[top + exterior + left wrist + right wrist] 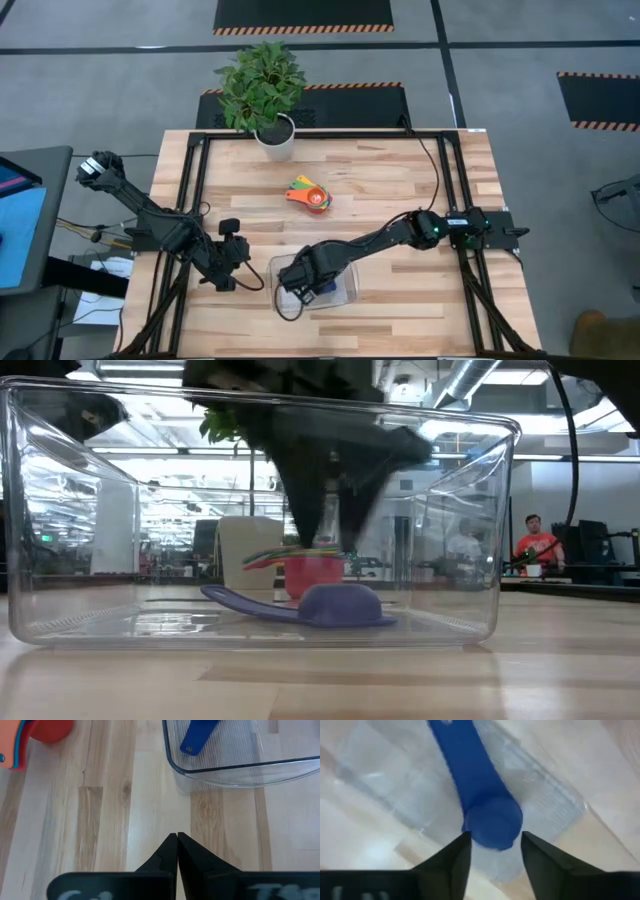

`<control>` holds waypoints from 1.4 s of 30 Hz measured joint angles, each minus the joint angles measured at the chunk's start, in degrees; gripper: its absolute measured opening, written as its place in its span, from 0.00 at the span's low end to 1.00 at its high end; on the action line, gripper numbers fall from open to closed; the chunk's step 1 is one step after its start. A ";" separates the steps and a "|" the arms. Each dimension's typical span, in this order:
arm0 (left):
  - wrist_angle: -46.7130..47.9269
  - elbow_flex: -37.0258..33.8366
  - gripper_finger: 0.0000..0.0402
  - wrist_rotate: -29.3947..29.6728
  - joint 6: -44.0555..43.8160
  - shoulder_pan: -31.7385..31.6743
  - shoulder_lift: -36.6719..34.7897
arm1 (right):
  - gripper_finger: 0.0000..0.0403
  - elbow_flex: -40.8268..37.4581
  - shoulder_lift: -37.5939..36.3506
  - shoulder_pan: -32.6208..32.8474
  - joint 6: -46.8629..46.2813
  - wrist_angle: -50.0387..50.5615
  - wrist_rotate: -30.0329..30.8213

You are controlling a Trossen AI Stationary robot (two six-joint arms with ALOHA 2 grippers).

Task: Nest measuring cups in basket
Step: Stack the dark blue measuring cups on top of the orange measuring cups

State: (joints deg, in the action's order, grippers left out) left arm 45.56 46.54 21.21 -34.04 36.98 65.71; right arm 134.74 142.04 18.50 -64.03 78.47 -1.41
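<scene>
A dark blue measuring cup [487, 820] lies on the floor of the clear basket [345, 292], bowl dome-up in the low view [335, 605], handle [240, 603] stretched along the floor. My right gripper [495, 840] hangs open above it, pointing down, one finger on either side of the bowl and clear of it [335, 540]. A stack of orange, red and other coloured cups [308, 194] rests on the table beyond the basket. My left gripper [177, 836] is shut and holds nothing, above bare table left of the basket [240, 272].
A white pot with a green plant [272, 130] stands at the table's far edge. Black frame rails [190, 200] run along the table's left and right sides. Bare wood lies between the basket and the cup stack. People sit in the room behind [535, 545].
</scene>
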 joint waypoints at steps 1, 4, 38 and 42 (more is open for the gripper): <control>0.00 0.00 0.00 0.02 -0.06 0.01 0.00 | 0.50 -0.01 -0.01 0.20 -0.01 0.23 -0.03; -0.01 0.00 0.00 0.09 -0.09 0.00 0.01 | 0.60 0.10 -0.17 0.84 0.15 -0.20 -0.25; -0.07 0.00 0.00 -0.28 -1.09 0.00 0.01 | 0.71 -1.21 3.43 0.72 -6.21 -2.51 1.35; -0.07 0.00 0.00 -0.26 -1.07 0.00 0.00 | 0.71 -1.21 3.58 0.72 -6.17 -4.08 1.35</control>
State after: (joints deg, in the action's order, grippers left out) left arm 45.50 46.54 20.95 -35.11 36.97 65.71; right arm 133.53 145.62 19.22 -70.20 74.39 -0.05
